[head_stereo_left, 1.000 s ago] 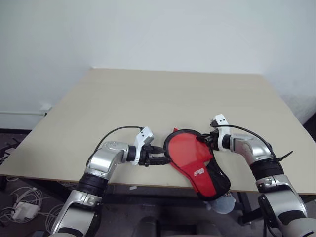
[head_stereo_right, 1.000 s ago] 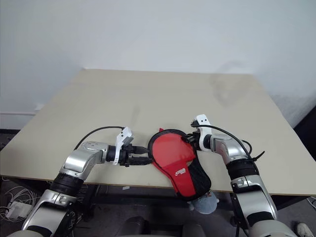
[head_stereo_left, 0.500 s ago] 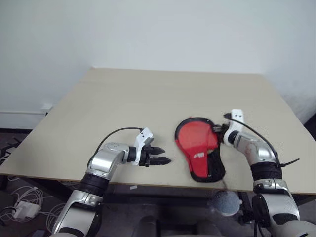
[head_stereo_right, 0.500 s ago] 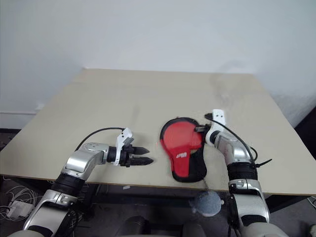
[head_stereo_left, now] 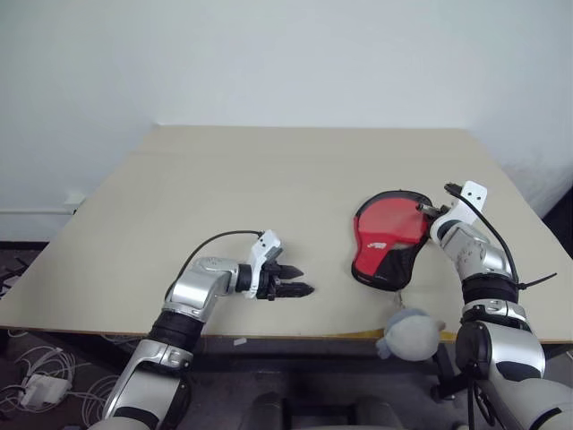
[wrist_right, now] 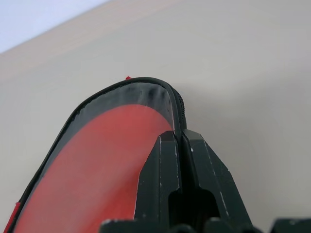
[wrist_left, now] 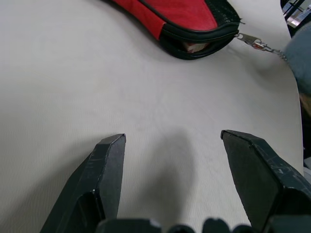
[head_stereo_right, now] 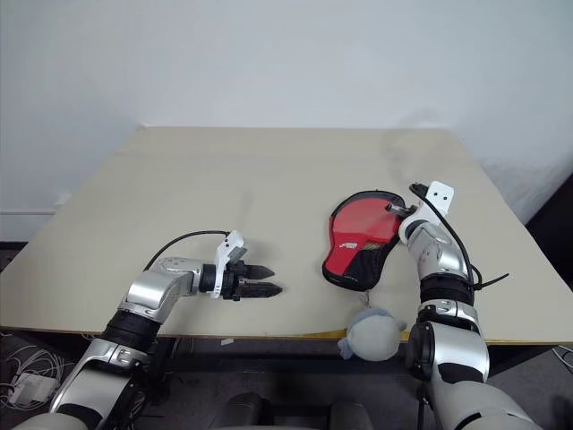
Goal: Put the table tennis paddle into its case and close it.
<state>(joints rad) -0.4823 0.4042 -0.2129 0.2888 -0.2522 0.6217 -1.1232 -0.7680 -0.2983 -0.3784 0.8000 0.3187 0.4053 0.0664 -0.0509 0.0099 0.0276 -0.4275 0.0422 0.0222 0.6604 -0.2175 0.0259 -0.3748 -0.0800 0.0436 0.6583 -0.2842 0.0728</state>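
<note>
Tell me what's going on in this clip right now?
The right gripper is shut on the black-edged rim of the red paddle-shaped zip case, which lies on the beige table toward its right side. The case's narrow handle end looks partly open in the left wrist view, and a metal zip pull on a chain trails toward a grey plush ball hanging past the table's front edge. The left gripper hangs open over bare tabletop, well apart from the case.

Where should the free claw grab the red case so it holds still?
Probably the case's narrow black mesh end, nearest the table's front edge. The open left claw could come in from its own side. That end is thin and unheld, while the right claw is shut on the round end's rim.
</note>
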